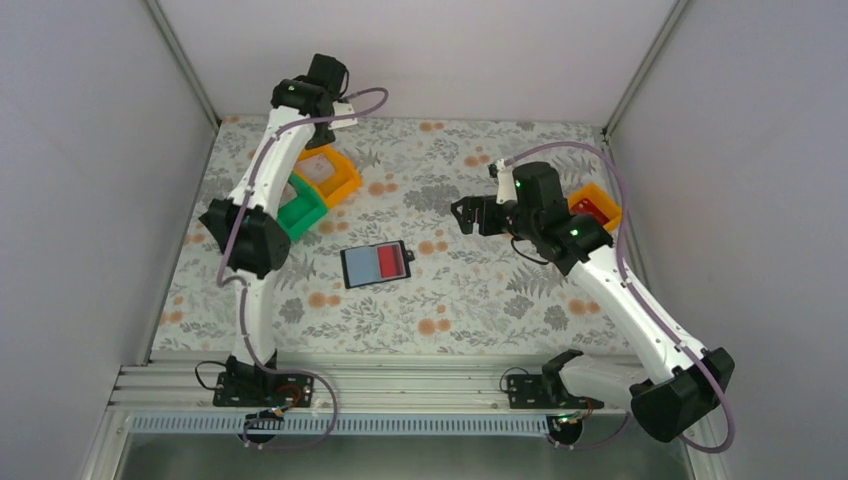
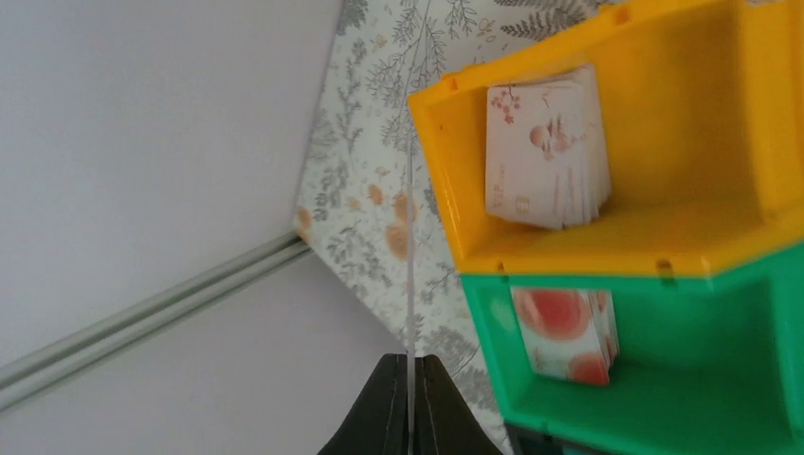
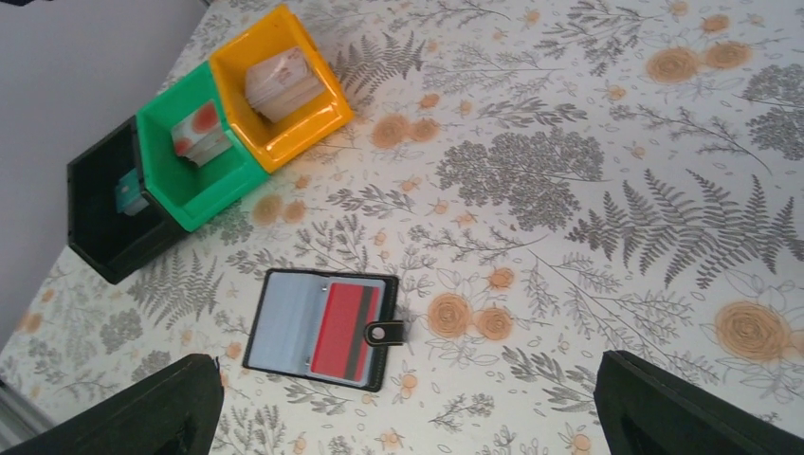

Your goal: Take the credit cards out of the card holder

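Observation:
The card holder (image 1: 375, 265) lies open in the middle of the table, with a small black tab on its right edge. A red credit card (image 1: 390, 262) sits in its right pocket; the left pocket looks pale bluish. Both also show in the right wrist view, holder (image 3: 284, 324) and red card (image 3: 343, 330). My right gripper (image 1: 465, 215) is open and hovers high, right of the holder; its fingers (image 3: 142, 412) frame the view. My left gripper (image 2: 410, 360) is shut on a thin card (image 2: 410, 237) seen edge-on, beside the orange tray (image 2: 607, 237) at the back left.
An orange tray (image 3: 284, 90), a green tray (image 3: 199, 156) and a black tray (image 3: 109, 204) stand in a row at the back left, with card stacks in the orange and green ones. Another orange tray (image 1: 597, 210) sits at the right, behind my right arm. White walls close three sides.

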You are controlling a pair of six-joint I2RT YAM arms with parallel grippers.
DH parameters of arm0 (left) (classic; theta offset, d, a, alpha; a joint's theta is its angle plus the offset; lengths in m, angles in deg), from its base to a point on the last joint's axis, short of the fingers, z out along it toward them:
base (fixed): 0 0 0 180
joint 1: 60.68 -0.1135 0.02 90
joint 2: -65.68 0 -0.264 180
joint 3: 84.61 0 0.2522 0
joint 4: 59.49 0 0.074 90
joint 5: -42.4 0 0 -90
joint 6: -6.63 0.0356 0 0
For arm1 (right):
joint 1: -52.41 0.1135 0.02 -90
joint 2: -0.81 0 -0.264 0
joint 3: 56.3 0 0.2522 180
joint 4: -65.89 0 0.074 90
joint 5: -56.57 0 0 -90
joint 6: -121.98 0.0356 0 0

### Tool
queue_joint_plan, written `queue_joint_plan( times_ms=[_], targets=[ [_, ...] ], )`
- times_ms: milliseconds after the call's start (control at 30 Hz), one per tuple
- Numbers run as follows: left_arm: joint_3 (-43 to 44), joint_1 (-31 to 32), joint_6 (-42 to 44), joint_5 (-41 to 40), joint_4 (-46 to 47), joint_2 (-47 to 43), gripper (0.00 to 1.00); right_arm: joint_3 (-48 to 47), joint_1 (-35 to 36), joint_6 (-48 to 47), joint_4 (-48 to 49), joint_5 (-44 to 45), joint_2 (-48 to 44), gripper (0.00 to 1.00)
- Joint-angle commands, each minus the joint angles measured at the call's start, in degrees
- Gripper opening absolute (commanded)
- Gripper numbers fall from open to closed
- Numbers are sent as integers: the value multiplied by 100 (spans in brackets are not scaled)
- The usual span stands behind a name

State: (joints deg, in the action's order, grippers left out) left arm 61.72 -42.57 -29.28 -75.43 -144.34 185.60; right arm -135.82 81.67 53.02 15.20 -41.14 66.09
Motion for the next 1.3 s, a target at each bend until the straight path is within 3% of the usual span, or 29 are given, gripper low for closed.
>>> queue_joint_plan(
  times_ms=[0, 133, 267, 400, 500, 633, 867, 1267],
  targets=[
    [894, -251, -677, 369, -235, 899, 2, 213, -121, -189, 270, 135, 45, 99],
    [955, -354, -686, 286, 181, 1475, 2, 267, -230, -281, 323, 47, 257, 99],
    [1214, -361, -1332, 374, 344, 1804, 2, 294, -291, -318, 368, 12, 411, 99],
    [1095, -383, -2007, 730, 376, 1808, 2, 467, -377, -343, 544, -73, 469, 99],
    [754, -407, -2294, 483, 576, 1750, 2, 417, -456, -412, 505, -179, 554, 99],
    [1124, -383, -2604, 340, 201, 1811, 2, 354, -525, -466, 457, -269, 561, 99],
    [330, -193, -2578, -375, 199, 1588, 2, 313, -570, -494, 367, -194, 435, 99],
    [417, -290, -2587, -333, 192, 2015, 2, 428, -618, -656, 388, -248, 529, 99]
  ],
)
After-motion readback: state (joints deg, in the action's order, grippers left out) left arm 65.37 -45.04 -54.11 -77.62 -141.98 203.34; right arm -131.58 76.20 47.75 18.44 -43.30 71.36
